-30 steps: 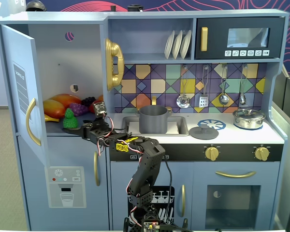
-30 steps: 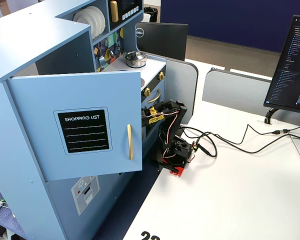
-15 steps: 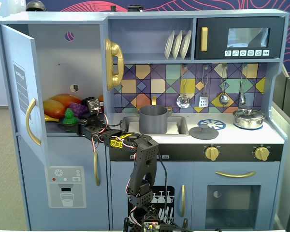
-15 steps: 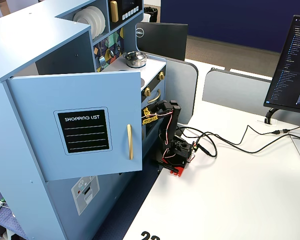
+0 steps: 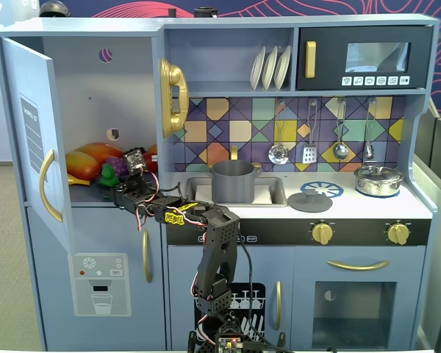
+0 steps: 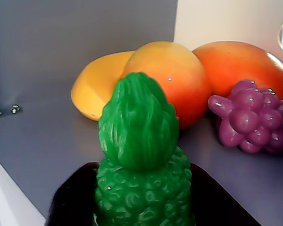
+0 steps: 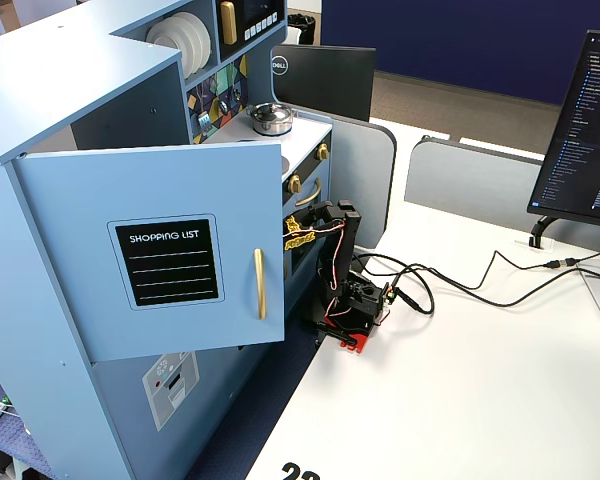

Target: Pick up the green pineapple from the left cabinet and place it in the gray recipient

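The white desk carries the arm's black-and-red base, which stands near the desk's left edge in a fixed view, just beside the blue toy kitchen. Black cables trail across the surface from the base toward the right, where a monitor stand rests. Printed black numerals show at the near edge, partly cut off.

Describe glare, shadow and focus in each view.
Wrist view: green pineapple is sharp with small specular glints, and dark gripper fingers flank its base. A fixed view: even light; the microwave window shows reflections. Another fixed view: bright daylight, and the open cabinet door blocks the shelf.
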`<move>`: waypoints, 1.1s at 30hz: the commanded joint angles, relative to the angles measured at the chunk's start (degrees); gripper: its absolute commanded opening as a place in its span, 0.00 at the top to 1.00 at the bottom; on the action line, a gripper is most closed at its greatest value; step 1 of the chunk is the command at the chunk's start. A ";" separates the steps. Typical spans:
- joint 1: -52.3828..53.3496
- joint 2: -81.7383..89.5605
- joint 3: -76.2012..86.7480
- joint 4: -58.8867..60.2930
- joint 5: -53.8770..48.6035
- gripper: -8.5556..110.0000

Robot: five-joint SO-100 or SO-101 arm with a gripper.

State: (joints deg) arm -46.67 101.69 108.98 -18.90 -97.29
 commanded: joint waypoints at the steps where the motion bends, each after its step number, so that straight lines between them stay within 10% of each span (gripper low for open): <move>1: -3.60 9.40 -2.11 1.93 0.18 0.93; 11: -10.11 49.39 12.04 18.54 -3.34 0.93; 18: 17.93 63.11 12.30 28.65 5.98 0.93; 33: 48.60 32.43 -3.60 28.65 7.56 0.93</move>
State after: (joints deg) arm -1.93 141.77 112.24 10.81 -88.33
